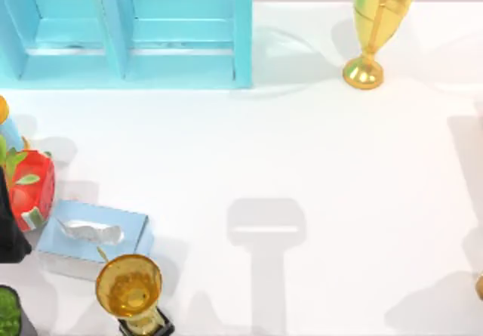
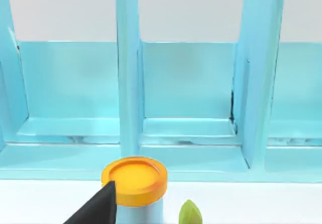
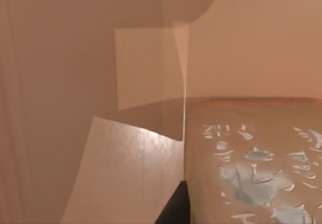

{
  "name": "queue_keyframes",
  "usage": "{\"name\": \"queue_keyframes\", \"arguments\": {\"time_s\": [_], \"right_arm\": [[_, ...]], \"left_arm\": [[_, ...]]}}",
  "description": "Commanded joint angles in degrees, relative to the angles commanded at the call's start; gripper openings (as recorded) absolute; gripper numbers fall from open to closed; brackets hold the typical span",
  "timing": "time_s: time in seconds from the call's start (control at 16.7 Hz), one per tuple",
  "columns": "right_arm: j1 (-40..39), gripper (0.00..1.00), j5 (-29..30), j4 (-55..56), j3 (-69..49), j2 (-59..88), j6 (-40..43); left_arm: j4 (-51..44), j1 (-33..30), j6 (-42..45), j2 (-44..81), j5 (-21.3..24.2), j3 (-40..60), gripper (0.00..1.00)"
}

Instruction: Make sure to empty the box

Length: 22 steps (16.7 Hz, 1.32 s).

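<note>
In the right wrist view, plain brown walls (image 3: 60,83) and a lighter brown floor (image 3: 126,173) look like the inside of the box. A tan block (image 3: 251,158) with pale blue flecks lies in it. A dark part of my right gripper (image 3: 173,211) sits right beside the block's edge. My left gripper (image 1: 9,226) is a black shape at the table's far left, next to a red carton (image 1: 32,189). In the left wrist view its dark tip (image 2: 95,209) is beside an orange-lidded bottle (image 2: 135,179).
A light blue shelf rack (image 1: 128,34) stands at the back left. One gold cup (image 1: 373,26) is at the back, right of centre, and another (image 1: 130,291) at the front left. A pale blue tissue box (image 1: 94,234) lies front left, and a green item (image 1: 9,313) in the corner.
</note>
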<state>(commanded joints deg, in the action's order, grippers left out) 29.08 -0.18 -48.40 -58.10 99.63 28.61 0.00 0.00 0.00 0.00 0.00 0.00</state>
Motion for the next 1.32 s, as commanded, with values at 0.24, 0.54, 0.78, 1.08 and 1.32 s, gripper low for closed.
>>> {"name": "queue_keyframes", "arguments": {"time_s": [0.24, 0.54, 0.78, 1.08, 1.32], "right_arm": [[0.12, 0.0, 0.03, -5.84, -4.8, -1.05, 0.19], [0.26, 0.0, -0.01, -19.26, -15.3, -3.79, 0.44], [0.31, 0.0, -0.01, -28.16, -22.05, -5.88, 0.45], [0.29, 0.0, -0.01, -29.63, -23.23, -6.43, 0.42], [-1.89, 0.0, 0.07, -28.95, -23.15, -5.42, -1.7]], "left_arm": [[0.0, 0.0, 0.0, 0.0, 0.0, 0.0, 1.0], [0.0, 0.0, 0.0, 0.0, 0.0, 0.0, 1.0], [0.0, 0.0, 0.0, 0.0, 0.0, 0.0, 1.0], [0.0, 0.0, 0.0, 0.0, 0.0, 0.0, 1.0], [0.0, 0.0, 0.0, 0.0, 0.0, 0.0, 1.0]]}}
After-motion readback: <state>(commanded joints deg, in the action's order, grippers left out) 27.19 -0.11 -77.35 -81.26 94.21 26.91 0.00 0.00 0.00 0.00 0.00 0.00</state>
